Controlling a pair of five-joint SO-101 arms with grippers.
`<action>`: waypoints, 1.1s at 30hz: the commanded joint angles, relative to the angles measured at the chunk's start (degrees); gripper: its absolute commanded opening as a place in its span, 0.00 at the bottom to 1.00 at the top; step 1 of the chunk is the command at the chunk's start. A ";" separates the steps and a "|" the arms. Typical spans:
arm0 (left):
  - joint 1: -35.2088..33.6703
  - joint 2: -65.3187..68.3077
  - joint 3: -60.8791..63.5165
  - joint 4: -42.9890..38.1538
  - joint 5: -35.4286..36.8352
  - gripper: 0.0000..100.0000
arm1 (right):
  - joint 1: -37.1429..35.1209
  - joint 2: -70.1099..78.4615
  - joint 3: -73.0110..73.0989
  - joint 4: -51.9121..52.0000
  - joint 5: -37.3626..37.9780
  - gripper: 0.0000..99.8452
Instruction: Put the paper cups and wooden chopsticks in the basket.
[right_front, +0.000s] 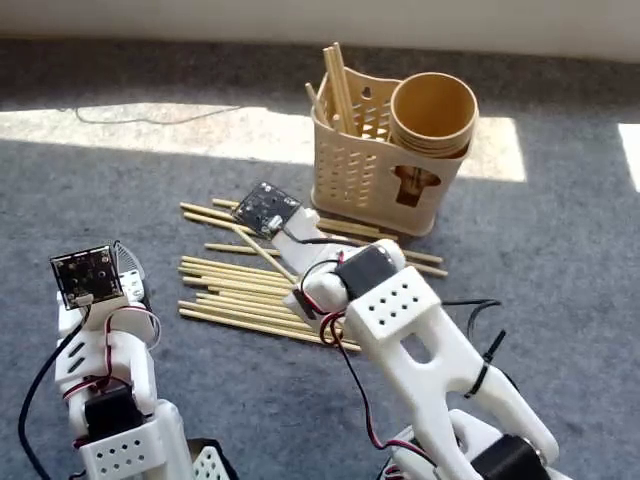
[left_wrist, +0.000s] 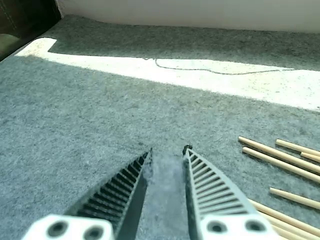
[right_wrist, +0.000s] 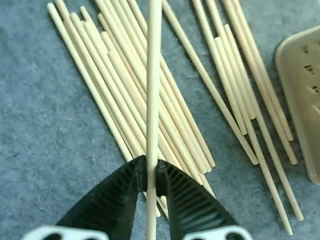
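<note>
Pinching one chopstick near their tips, the right jaws sit low over the pile. The stick passes between them and runs out ahead, crossing the others at an angle.

Loose chopsticks: many, flat on the grey surface, roughly parallel, directly under the right jaws; a few more lie by the foot of the basket.

Basket: slotted, upright, just beyond the pile, one corner close to the right jaws.

Paper cups: stacked, standing inside the basket.

Standing chopsticks: several, on end in the basket beside the cups.

Left jaws: spread apart, holding nothing, over bare surface; the ends of the loose chopsticks lie off to one side, apart from them.
</note>
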 joint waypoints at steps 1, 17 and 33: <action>-0.48 -0.40 -0.48 -0.18 0.44 0.11 | 2.59 -6.20 -2.51 -0.84 -8.35 0.01; -0.48 -0.40 -0.40 -0.18 0.44 0.11 | 9.01 -8.31 -19.30 -17.89 -20.40 0.01; -0.48 -0.40 -0.40 -0.18 0.44 0.11 | 19.56 -0.31 -15.96 -63.87 -20.22 0.01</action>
